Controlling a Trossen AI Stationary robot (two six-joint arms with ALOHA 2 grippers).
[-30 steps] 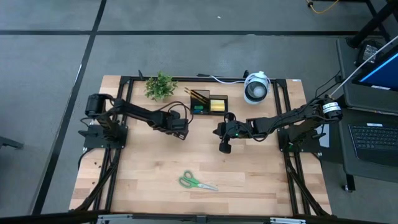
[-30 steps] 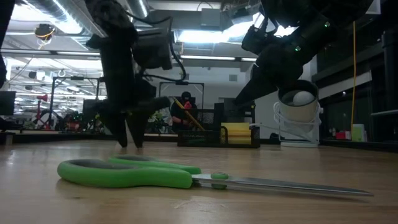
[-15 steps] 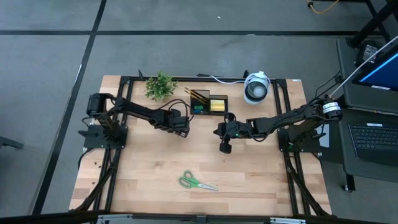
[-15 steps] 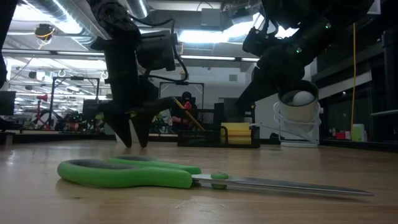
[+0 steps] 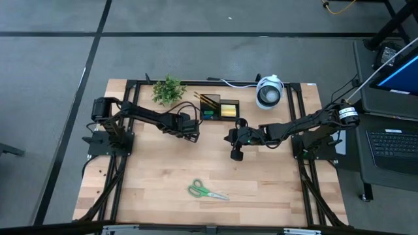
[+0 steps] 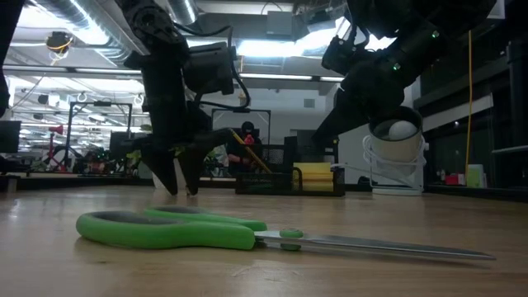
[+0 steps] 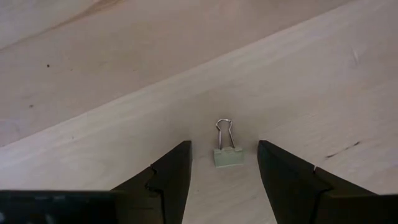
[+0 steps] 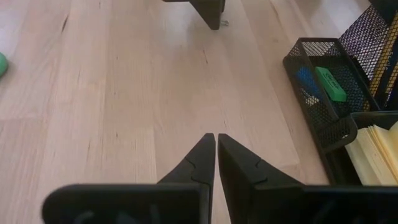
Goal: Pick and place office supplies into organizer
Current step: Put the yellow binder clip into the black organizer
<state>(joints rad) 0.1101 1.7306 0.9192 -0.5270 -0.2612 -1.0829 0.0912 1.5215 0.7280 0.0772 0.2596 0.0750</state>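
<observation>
Black fingers of the left gripper (image 7: 224, 180) are standing wide apart, holding nothing, straddling a pale green binder clip (image 7: 227, 152) lying at the left wrist frame's centre. Being light, stiff and slippery, it is probably best pinched across its body.

A small green potted plant (image 5: 168, 89) and a round white-and-grey device (image 5: 268, 91) (white cord attached) sit along the wooden table's (image 5: 157, 183) far edge.
</observation>
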